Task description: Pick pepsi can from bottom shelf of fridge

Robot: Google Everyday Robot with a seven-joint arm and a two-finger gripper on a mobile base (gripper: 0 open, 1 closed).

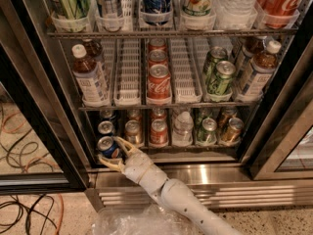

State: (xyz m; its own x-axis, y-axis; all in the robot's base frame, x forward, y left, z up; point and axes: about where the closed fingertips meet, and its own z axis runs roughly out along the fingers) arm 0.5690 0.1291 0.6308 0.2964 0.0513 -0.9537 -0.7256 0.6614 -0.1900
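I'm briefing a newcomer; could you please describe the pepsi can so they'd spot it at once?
In the fridge, find the dim bottom shelf just above the ribbed steel base. The pepsi can stands at the front of its far-left lane, where the closed gripper holds it. It is dark blue, unlike the gold-brown can and red can beside it.

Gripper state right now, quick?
Gripper: closed, fingers either side of the pepsi can, at the left end of the bottom shelf.
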